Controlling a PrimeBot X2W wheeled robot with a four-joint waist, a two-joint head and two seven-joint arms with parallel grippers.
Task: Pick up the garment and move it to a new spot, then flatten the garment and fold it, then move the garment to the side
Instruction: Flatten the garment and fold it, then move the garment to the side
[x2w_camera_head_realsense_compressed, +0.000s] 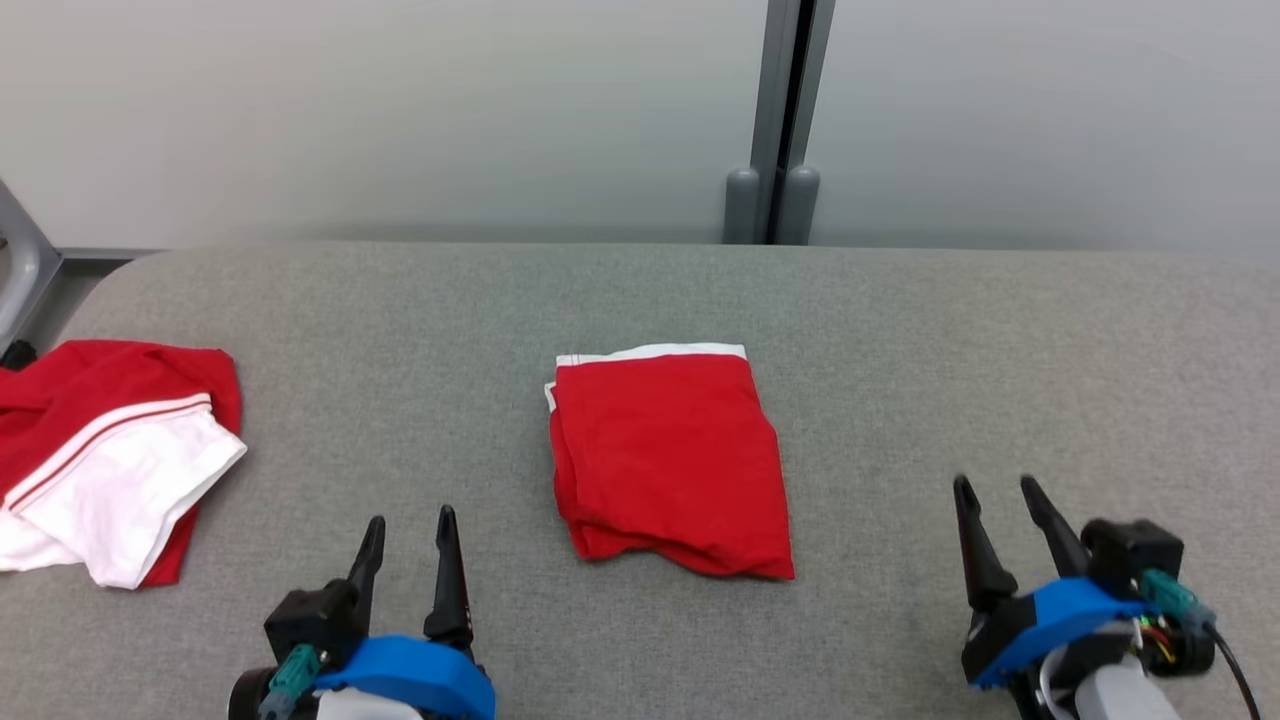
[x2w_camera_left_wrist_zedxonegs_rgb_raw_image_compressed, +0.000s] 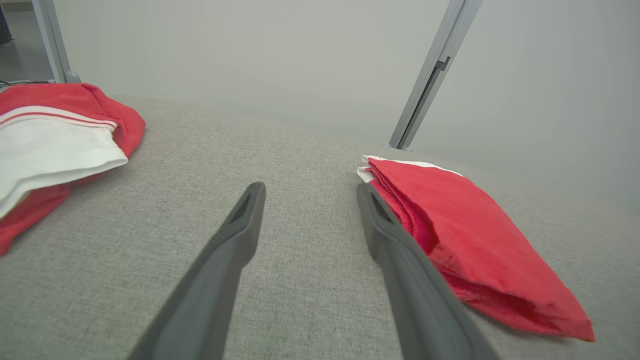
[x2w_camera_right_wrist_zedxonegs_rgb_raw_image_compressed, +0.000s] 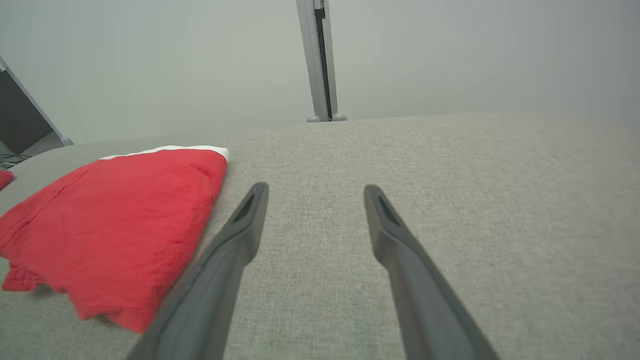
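A red garment (x2w_camera_head_realsense_compressed: 668, 458) with a white band along its far edge lies folded into a neat rectangle at the middle of the grey table (x2w_camera_head_realsense_compressed: 900, 340). My left gripper (x2w_camera_head_realsense_compressed: 410, 525) stands open near the front edge, to the left of the garment and apart from it. My right gripper (x2w_camera_head_realsense_compressed: 995, 490) is open at the front right, well clear of the cloth. From the left wrist, the folded garment (x2w_camera_left_wrist_zedxonegs_rgb_raw_image_compressed: 470, 235) lies just right of my open left gripper (x2w_camera_left_wrist_zedxonegs_rgb_raw_image_compressed: 307, 192). From the right wrist, the garment (x2w_camera_right_wrist_zedxonegs_rgb_raw_image_compressed: 115, 225) sits left of my open right gripper (x2w_camera_right_wrist_zedxonegs_rgb_raw_image_compressed: 315, 192). Nothing is between either pair of fingers.
A second red-and-white garment (x2w_camera_head_realsense_compressed: 100, 450) lies crumpled at the table's left edge, also seen as a heap (x2w_camera_left_wrist_zedxonegs_rgb_raw_image_compressed: 55, 145) from the left wrist. A pale wall with a grey vertical post (x2w_camera_head_realsense_compressed: 785, 120) stands behind the table. A grey frame (x2w_camera_head_realsense_compressed: 15, 260) is at the far left.
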